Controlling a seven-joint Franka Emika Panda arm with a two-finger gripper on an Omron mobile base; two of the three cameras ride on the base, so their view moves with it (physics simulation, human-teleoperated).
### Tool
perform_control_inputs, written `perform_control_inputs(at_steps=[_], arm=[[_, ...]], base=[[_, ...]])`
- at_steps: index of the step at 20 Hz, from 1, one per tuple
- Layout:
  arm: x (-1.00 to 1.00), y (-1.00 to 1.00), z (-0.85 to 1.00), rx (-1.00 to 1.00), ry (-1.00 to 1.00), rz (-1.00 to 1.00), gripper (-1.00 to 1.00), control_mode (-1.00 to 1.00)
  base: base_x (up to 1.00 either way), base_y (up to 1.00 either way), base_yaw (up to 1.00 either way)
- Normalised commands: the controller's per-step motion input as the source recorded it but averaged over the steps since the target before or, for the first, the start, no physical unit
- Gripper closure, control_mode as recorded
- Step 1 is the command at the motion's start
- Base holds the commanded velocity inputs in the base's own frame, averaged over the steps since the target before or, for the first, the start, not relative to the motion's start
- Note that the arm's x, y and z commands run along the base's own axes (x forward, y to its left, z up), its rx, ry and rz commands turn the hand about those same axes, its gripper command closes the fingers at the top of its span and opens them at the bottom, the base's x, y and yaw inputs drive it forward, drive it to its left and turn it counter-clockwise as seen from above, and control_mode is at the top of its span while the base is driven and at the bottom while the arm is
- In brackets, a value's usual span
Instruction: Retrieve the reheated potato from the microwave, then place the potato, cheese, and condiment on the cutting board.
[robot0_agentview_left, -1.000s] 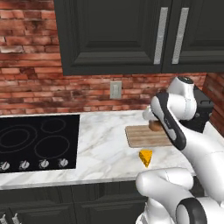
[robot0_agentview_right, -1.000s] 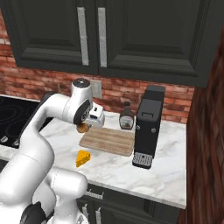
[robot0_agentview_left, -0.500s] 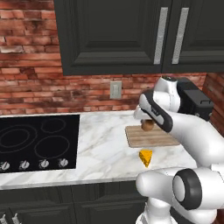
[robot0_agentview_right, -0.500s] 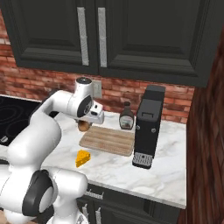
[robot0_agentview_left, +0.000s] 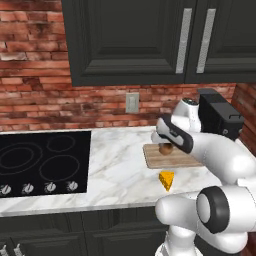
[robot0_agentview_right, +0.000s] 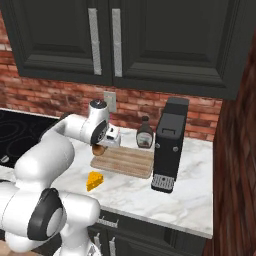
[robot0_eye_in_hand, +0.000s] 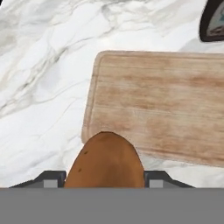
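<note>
I have the gripper (robot0_eye_in_hand: 105, 181) clamped on the potato (robot0_eye_in_hand: 105, 162), low centre of hand view, hovering at the board's (robot0_eye_in_hand: 162, 105) near-left edge. Placing step (cheese (robot0_agentview_left: 167, 180) and bottle (robot0_agentview_right: 144, 135) wait): next, shift inward, lower, release.

Counted one potato (robot0_agentview_right: 98, 149), one cheese wedge (robot0_agentview_right: 93, 180), one condiment bottle (robot0_agentview_right: 144, 136), one cutting board (robot0_agentview_right: 125, 161), one coffee machine (robot0_agentview_right: 168, 145), one cooktop (robot0_agentview_left: 42, 161).
</note>
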Motion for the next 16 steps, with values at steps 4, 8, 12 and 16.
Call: perform_control_inputs(at_steps=[4,8,12,16], arm=[[0.13,0.03,-0.25,-0.01,-0.21,0.01,1.00,-1.00],[0.25,0.06,-0.25,-0.03,-0.10,0.00,1.00,-1.00],[0.35,0.11,-0.19,-0.05,0.00,0.00,1.00,-1.00],[0.34,0.00,-0.15,-0.03,0.01,0.00,1.00,-1.00]], base=[[0.00,0.00,0.00],[0.00,0.00,0.00],[0.00,0.00,0.00],[0.00,0.00,0.00]])
